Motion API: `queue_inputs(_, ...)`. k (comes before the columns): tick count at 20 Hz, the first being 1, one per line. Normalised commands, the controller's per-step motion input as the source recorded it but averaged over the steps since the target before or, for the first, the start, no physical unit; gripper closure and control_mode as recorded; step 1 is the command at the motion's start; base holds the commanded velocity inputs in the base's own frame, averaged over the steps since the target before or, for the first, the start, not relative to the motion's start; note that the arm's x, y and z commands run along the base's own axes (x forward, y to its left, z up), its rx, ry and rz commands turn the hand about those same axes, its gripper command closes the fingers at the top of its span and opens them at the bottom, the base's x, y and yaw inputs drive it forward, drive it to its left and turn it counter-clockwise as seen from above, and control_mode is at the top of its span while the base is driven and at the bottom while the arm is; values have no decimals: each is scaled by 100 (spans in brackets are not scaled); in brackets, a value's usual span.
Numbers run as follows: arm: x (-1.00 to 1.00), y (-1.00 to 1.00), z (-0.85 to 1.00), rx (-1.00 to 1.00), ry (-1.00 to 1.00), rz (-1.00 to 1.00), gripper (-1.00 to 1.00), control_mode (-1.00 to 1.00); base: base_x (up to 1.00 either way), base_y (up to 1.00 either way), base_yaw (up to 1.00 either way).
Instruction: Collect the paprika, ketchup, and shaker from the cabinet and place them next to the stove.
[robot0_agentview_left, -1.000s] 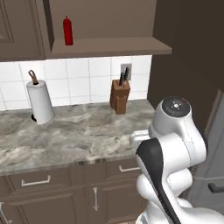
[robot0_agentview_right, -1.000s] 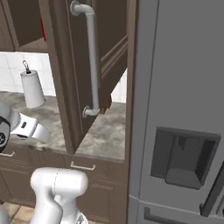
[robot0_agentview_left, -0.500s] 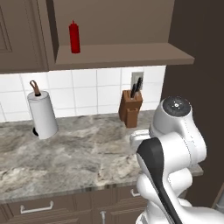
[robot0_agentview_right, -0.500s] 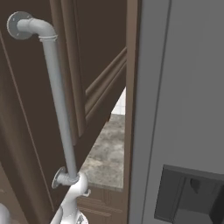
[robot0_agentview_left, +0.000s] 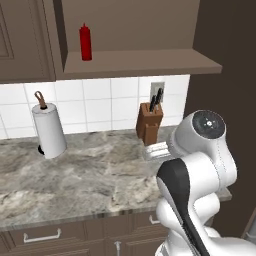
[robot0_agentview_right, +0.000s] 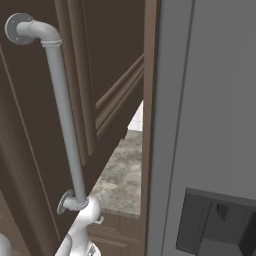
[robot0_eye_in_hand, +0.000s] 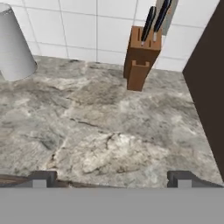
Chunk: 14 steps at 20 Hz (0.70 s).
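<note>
High above gripper (robot0_eye_in_hand: 111, 178), ketchup (robot0_agentview_left: 85, 42)

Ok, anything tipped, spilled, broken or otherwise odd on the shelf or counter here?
Nothing stands out. The ketchup stands upright on the cabinet shelf, the paper towel roll and knife block stand upright on the counter, and the stone shows no spill. The gripper hangs open over bare counter, holding nothing.
</note>
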Motion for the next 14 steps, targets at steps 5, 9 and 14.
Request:
queue_inputs(5,45,9,60,0,-32,26,-100,-100,0,0,0)
queue_inputs(9,47,10,67,0,-29,22,-100,-100,0,0,0)
queue_inputs(14,40,34,82,-7,-24,11,-100,-100,0,0,0)
